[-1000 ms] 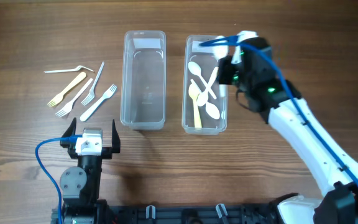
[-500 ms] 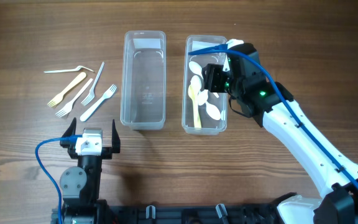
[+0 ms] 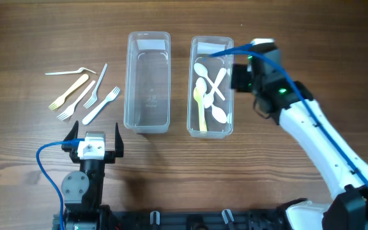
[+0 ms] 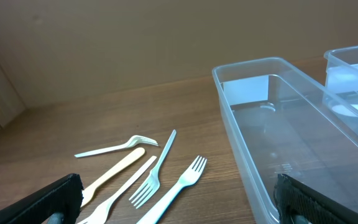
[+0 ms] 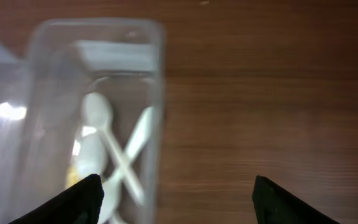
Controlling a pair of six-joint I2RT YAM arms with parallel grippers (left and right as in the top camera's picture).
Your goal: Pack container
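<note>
Two clear plastic containers stand side by side. The left container (image 3: 148, 83) (image 4: 278, 124) is empty. The right container (image 3: 195, 124) (image 5: 157, 74) holds several spoons (image 3: 217, 83) (image 5: 101, 124), white ones crossed over a yellow one. Several plastic forks (image 3: 85, 92) (image 4: 157, 177) lie loose on the table to the left. My right gripper (image 3: 241, 78) (image 5: 176, 199) hovers open and empty just over the right container's right wall. My left gripper (image 3: 94, 144) (image 4: 179, 205) rests open near the front edge, below the forks, with nothing between its fingers.
The wooden table (image 3: 43, 38) carries nothing else. The blue cable (image 3: 50, 153) of the left arm loops beside its base at the front left. The right arm (image 3: 318, 147) stretches in from the front right corner.
My right gripper went from shut to open above the right container, then drew back to the right over its wall. One more white spoon lies crossed in the container. The left arm stayed still.
</note>
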